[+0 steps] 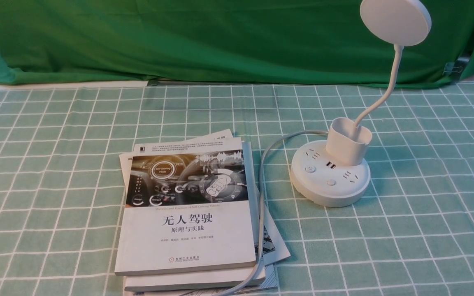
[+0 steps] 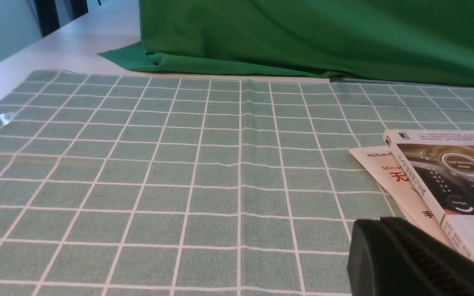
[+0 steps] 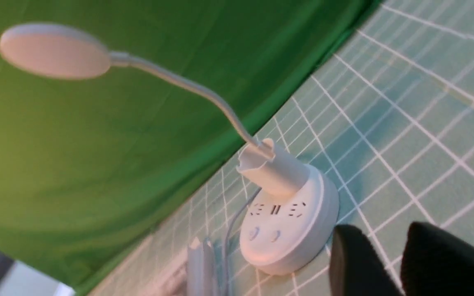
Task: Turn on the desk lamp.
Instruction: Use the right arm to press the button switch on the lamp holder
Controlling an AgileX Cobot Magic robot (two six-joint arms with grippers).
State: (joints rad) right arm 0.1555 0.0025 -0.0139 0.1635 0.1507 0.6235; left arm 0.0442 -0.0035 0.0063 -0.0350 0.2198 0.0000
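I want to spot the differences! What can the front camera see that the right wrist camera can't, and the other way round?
Only the front view: the printed cover of the top book, lying flat and face up. Only the right wrist view: the right gripper, black, open and empty. Both: the white lamp, its cord, the checked cloth and the green curtain.

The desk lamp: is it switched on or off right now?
Off, it seems: the disc head of the desk lamp looks dull in the right wrist view, and no glow falls on the tablecloth.
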